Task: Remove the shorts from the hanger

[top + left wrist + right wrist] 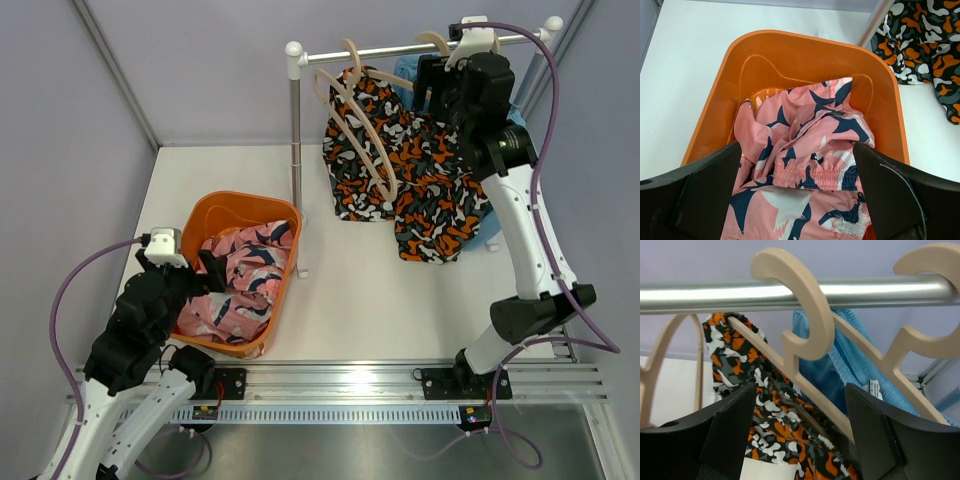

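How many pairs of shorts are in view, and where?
3. Pink shorts lie in the orange basket; black-and-orange shorts hang from the rail; light blue shorts hang behind them, partly hidden. Others could be hidden.

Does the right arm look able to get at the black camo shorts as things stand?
Probably yes: the right end effector sits open just before the black camo shorts on their wooden hanger, and nothing else stands between.

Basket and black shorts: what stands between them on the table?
The left rack post stands between the basket and the black shorts, close to the basket. The rest is bare table. The top view shows it.
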{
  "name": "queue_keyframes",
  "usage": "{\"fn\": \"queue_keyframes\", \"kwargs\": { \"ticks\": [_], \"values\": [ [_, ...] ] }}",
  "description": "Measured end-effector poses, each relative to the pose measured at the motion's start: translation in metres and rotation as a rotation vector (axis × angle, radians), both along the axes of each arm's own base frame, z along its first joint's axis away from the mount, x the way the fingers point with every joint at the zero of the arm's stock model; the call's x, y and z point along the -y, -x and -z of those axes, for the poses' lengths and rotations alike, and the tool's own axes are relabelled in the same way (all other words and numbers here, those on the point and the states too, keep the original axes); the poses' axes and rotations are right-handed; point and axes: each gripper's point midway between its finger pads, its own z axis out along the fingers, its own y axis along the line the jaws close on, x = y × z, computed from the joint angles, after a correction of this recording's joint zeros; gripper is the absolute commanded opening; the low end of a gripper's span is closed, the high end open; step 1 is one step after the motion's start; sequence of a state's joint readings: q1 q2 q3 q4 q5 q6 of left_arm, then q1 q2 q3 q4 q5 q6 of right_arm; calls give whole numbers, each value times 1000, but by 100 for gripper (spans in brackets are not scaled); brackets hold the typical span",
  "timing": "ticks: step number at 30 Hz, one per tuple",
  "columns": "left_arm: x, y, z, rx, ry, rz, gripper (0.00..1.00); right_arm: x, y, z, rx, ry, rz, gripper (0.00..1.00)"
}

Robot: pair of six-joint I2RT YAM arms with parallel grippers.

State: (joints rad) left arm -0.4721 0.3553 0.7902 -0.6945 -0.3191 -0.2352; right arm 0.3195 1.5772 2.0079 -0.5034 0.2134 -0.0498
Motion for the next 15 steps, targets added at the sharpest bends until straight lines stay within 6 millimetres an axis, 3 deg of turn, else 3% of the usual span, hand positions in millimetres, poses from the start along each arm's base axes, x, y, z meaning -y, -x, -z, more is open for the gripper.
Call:
{"fn": "queue_keyframes", "kwargs": {
  "ticks": [7, 11, 15],
  "values": [
    [3, 1, 0, -2, 1, 18, 99, -9, -44, 19, -41, 23, -32, 82],
    [4, 1, 0, -3, 2, 24, 99, -15, -55, 27, -60, 40, -56, 81],
    [4, 1, 0, -3, 3, 26, 99, -18, -57, 34, -87, 52, -74, 70]
  ]
}}
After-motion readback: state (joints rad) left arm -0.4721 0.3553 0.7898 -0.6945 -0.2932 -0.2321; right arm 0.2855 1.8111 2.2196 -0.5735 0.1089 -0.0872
